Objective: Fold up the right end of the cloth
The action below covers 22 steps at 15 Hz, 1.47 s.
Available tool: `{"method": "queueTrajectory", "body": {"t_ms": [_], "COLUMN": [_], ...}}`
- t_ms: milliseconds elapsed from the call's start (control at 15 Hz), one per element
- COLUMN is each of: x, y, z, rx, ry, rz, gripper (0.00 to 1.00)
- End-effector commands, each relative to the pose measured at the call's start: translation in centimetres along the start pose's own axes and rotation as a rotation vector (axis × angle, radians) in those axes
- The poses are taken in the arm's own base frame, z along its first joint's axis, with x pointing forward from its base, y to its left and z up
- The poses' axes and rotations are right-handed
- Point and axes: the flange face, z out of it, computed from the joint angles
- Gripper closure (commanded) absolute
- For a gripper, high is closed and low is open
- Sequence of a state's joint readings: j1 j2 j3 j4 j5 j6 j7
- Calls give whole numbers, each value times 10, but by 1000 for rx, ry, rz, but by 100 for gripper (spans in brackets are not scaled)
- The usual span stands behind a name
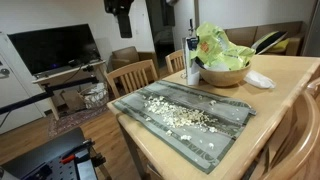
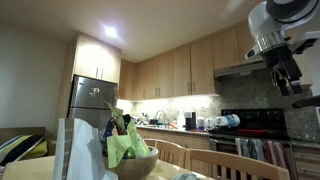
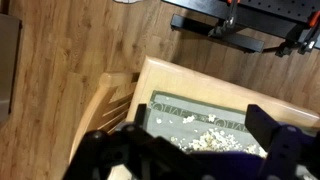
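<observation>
The cloth [image 1: 180,115] lies flat on the wooden table [image 1: 285,95] in an exterior view. It is grey-green, with loose cream popcorn scattered down its middle. My gripper [image 1: 121,28] hangs high above the table, over one end of the cloth. From a low exterior view it [image 2: 290,88] shows up near the ceiling, in front of the kitchen cabinets. The wrist view looks straight down on one end of the cloth [image 3: 190,115]. There the gripper [image 3: 200,140] is open, its dark fingers [image 3: 265,125] spread wide with nothing between them.
A wooden bowl [image 1: 222,72] with a crumpled green bag in it, a bottle [image 1: 192,45] and a small white napkin [image 1: 260,79] stand behind the cloth. Wooden chairs [image 1: 132,75] ring the table, one [image 3: 105,110] just beside the cloth's end. A TV [image 1: 55,48] stands beyond.
</observation>
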State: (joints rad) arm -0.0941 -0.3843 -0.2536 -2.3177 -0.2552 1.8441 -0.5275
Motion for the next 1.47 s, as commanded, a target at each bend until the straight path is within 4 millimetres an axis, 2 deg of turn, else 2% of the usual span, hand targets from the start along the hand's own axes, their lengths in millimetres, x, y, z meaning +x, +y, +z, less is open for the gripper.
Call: {"method": "queueTrajectory", "body": {"t_ms": [0, 1067, 1200, 1400], "x": [0, 0, 6, 22], "y": [0, 0, -7, -23], "z": [0, 0, -5, -23], "rx": [0, 0, -7, -47], "ry": [0, 0, -3, 19], "rz": [0, 0, -37, -72], "gripper": [0, 0, 0, 0]}}
